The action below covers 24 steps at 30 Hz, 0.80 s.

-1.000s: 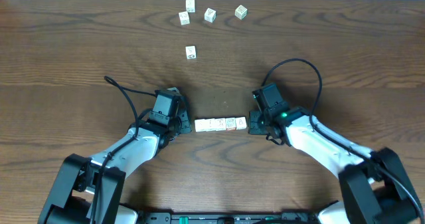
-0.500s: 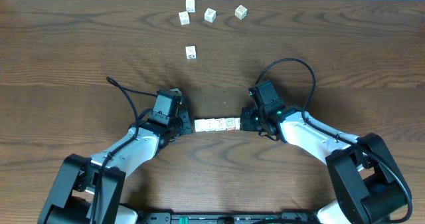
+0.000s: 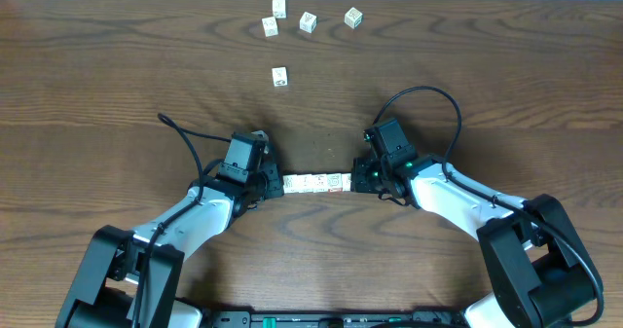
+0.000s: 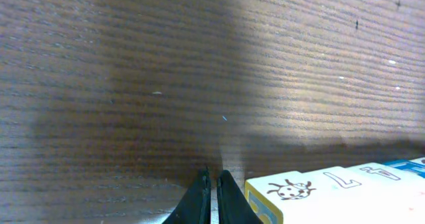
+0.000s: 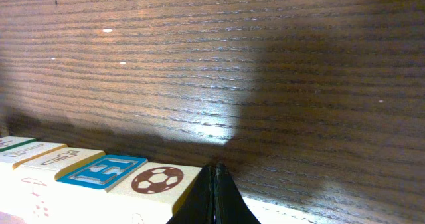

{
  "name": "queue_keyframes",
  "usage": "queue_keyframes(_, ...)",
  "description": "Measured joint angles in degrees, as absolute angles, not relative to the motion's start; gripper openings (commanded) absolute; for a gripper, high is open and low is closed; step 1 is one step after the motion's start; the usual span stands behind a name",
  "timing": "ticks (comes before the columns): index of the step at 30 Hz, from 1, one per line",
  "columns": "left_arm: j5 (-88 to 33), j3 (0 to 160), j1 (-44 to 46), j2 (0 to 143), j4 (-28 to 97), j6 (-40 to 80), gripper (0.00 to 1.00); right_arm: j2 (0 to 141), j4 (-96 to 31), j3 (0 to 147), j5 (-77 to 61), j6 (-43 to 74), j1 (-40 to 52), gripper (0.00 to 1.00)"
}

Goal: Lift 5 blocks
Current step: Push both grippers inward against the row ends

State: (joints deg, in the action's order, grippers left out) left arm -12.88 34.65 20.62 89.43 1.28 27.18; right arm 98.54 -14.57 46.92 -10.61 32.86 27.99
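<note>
Blocks (image 3: 316, 182) lie in one tight row at the centre of the overhead frame, end to end, between my two pincers. From up there I cannot count them: the printed faces blur into a pale strip. I also cannot tell whether the row rests on the table (image 3: 117, 75) or hangs just off it.

My left pincer (image 3: 275, 184) is at the row's left end with its fingers pressed together and nothing between them. In the left wrist view those dark fingertips (image 4: 202, 194) rise from the bottom edge. The ladybird block (image 4: 292, 192) is just beside them on the right, and whether they touch is too close to call. Further blocks run off the lower right corner, cut by the frame.

My right pincer (image 3: 356, 178) is at the other end, also fully closed on nothing. In the right wrist view its tips (image 5: 216, 184) meet in a point against the football block (image 5: 159, 181). Left of that comes a blue-framed letter block (image 5: 106, 171), then more, and the last is clipped at the left edge. The side faces drop out of the bottom of the frame.

Well apart, at the top of the overhead view, five stray cubes (image 3: 308, 21) are scattered, one of them lower than the rest. Their markings are too small to read.
</note>
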Motion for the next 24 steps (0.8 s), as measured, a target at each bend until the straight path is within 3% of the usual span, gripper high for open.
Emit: queue_keyframes(24,-18.4,34.7,20.3,89.4,1.5,26.1,0.07,98.5,-14.5,46.9,-10.8,32.8,28.0,0.01)
